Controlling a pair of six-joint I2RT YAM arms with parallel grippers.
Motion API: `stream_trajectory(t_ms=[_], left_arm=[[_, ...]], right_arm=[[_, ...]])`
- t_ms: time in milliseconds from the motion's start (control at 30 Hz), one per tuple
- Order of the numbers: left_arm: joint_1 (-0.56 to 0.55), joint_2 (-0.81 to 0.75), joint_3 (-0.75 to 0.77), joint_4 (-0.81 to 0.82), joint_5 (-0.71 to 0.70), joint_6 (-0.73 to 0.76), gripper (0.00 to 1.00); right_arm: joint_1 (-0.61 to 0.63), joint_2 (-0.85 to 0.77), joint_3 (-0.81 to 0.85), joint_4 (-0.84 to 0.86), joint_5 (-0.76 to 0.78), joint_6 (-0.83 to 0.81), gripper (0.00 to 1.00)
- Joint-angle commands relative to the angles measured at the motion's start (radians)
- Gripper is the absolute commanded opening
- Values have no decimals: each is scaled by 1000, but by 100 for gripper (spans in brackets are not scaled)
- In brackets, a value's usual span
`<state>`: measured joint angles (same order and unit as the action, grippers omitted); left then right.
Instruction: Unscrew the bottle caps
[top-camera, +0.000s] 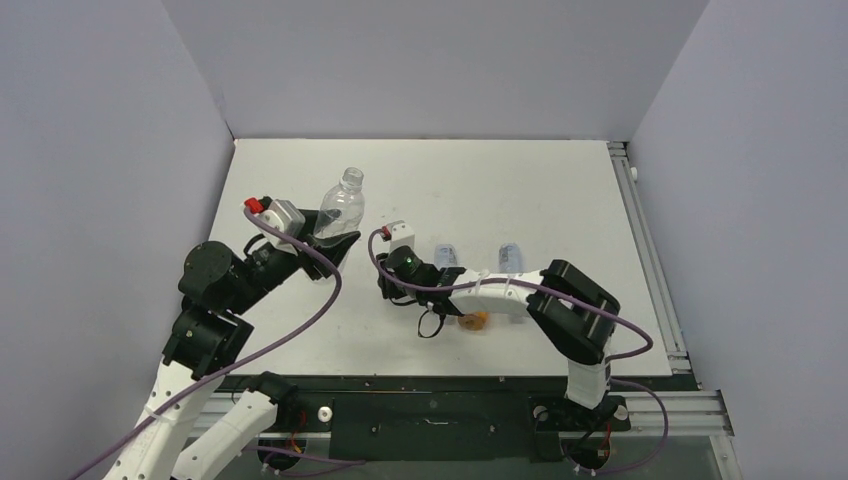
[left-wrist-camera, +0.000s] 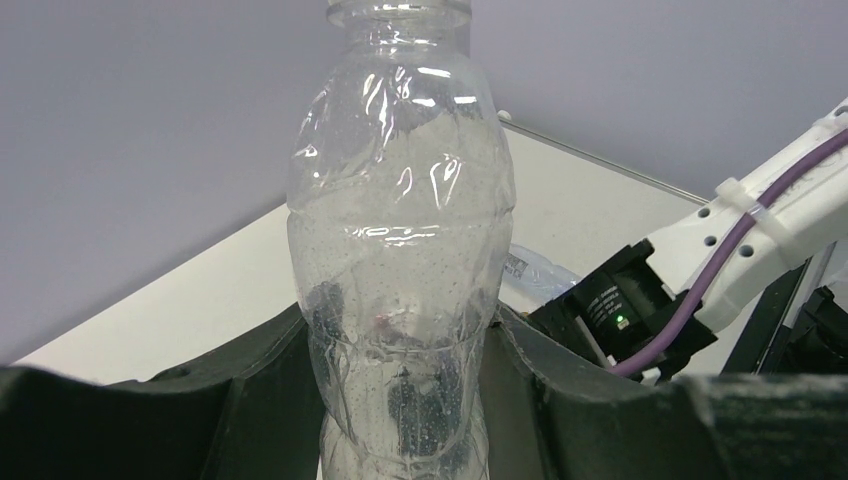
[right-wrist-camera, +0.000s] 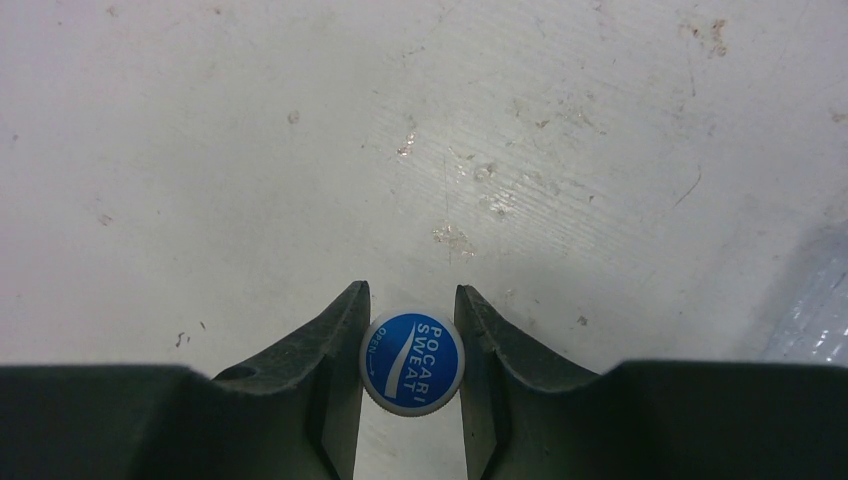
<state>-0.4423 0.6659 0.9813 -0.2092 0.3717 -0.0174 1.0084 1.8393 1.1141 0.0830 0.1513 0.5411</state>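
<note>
The left claw (left-wrist-camera: 400, 405) is closed around the lower body of the tall clear bottle (top-camera: 340, 212), one dark finger on each side. The bottle's long axis runs roughly upright, neck pointing up and away from the arm bases. Its mouth looks open, with no cap on it, and no label or writing shows on the ribbed plastic.

To the right of that bottle, and nearer the arm bases, the right claw (right-wrist-camera: 410, 300) points slantwise down at the white surface (top-camera: 560, 190). It is narrowed onto a small round cap (right-wrist-camera: 412, 362), pinched at its rim between the two fingers. The cap's flat face looks up at the wrist camera, blue with white lettering that reads "POCARI SWEAT", and a tiny "OPEN" sits beside a curved arrow. The cap is close over the surface, but the pictures do not settle whether it touches.

The coming move probably turns on this: the surface lies directly beneath the cap, so letting it go needs only the fingers to part.

Further right of the tall bottle lie two short bottles (top-camera: 446, 253) – their blue labels are too small to read. An orange bottle (top-camera: 473, 320) lies partly under the right arm, which is the nearer arm to all three.
</note>
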Motion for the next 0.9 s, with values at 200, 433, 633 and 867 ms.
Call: stream_trajectory(t_ms=[200,433,633,867], left_arm=[[9,-18,10,33,10,-47,0],[16,-31,-11,53,13,-61,0],[19,-48,-39,82,6,-68,0],[23,-41,-76,123,33,-75,0]], right_arm=[[22,108,-32,172,80,2,12],[12,-19,-84,192,27,-2,79],[-36,-277,-35,103,-75,-57,81],[-159,-516,145,22,-329,-70,82]])
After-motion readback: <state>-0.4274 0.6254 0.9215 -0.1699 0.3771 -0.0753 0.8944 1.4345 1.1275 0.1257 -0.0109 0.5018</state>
